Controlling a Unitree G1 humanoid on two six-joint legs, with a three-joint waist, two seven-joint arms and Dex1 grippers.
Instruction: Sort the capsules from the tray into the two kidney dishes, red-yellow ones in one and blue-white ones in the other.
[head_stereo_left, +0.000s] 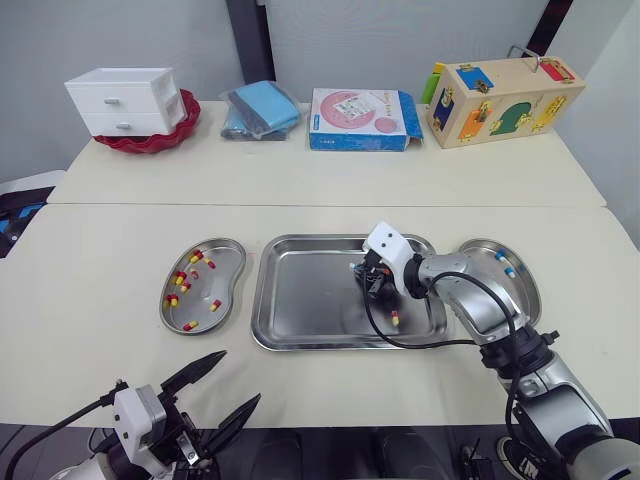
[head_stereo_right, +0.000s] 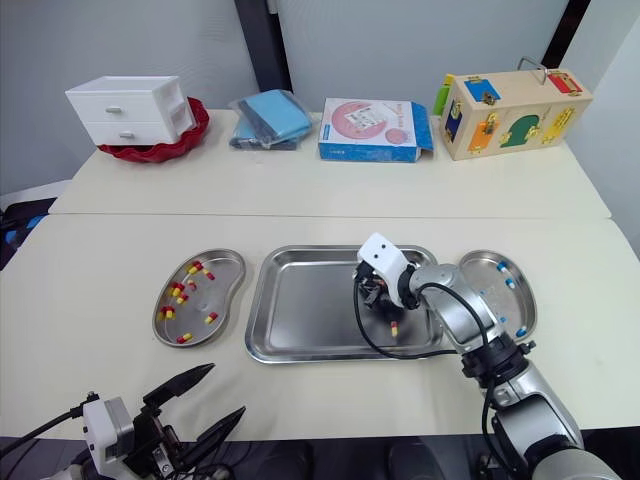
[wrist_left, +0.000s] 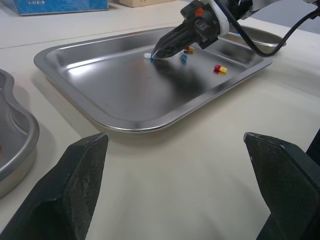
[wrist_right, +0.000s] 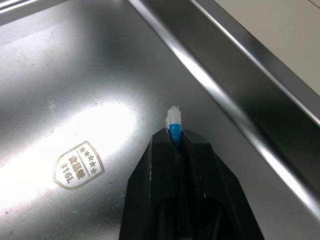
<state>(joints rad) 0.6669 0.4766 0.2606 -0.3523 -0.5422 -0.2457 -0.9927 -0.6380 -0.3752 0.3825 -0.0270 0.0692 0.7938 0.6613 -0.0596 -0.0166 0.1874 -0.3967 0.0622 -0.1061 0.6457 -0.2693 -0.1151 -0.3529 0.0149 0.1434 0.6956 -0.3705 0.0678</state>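
Note:
My right gripper (head_stereo_left: 372, 283) reaches down into the right half of the steel tray (head_stereo_left: 300, 300), shut on a blue-white capsule (wrist_right: 173, 122) that pokes out past its fingertips just above the tray floor. A red-yellow capsule (head_stereo_left: 394, 318) lies close by on the tray, and the left wrist view shows another red-yellow capsule (wrist_left: 189, 49) and a small blue piece (wrist_left: 183, 58). The left kidney dish (head_stereo_left: 225, 265) holds several red-yellow capsules. In the right kidney dish (head_stereo_left: 520, 295) lie several blue-white capsules (head_stereo_left: 510, 271). My left gripper (head_stereo_left: 222, 392) hangs open at the table's front edge.
Along the back of the table stand a white drawer box (head_stereo_left: 130, 100) on a red bowl, a blue packet (head_stereo_left: 262, 108), a pink-and-blue carton (head_stereo_left: 360, 120) and a wooden activity box (head_stereo_left: 505, 100). Bare tabletop lies between the tray and the front edge.

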